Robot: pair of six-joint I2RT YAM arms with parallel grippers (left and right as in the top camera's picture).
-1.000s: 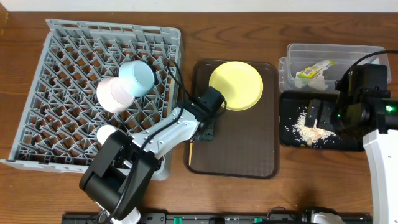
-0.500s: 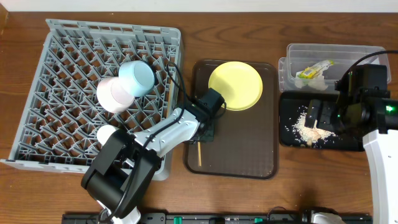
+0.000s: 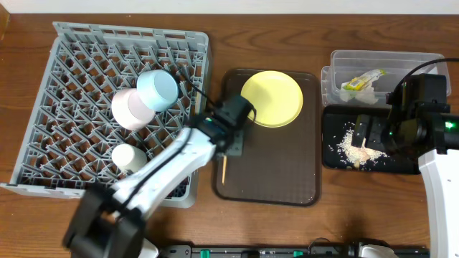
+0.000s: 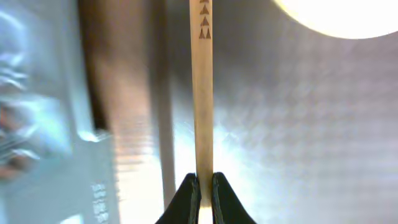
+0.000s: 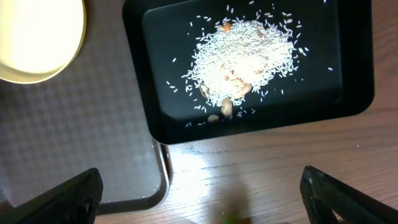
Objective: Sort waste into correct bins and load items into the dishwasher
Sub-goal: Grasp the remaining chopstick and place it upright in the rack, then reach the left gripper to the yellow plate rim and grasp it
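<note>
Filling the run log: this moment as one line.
left tool: shut on chopstick over brown tray | right tool: open over black tray | plate: on brown tray

Dark wood-grain tabletop [image 3: 287, 43]. Four items lie directly on it. Grey dish rack [image 3: 129, 30] at left, set slightly askew. Brown serving tray [image 3: 287, 165] at centre, just beside the rack. Clear tub [image 3: 387, 56] at far right, rear. Black tray [image 3: 336, 161] immediately in front of the tub, right up against the brown tray.

You have two bowls, the pink bowl [image 3: 129, 109] and the blue bowl [image 3: 158, 89], and one each of cup [image 3: 129, 158], plate [image 3: 272, 98], chopstick [image 3: 223, 169], rack [image 3: 79, 64], clear tub [image 3: 409, 64], black tray [image 3: 336, 162] and brown tray [image 3: 280, 168].
</note>
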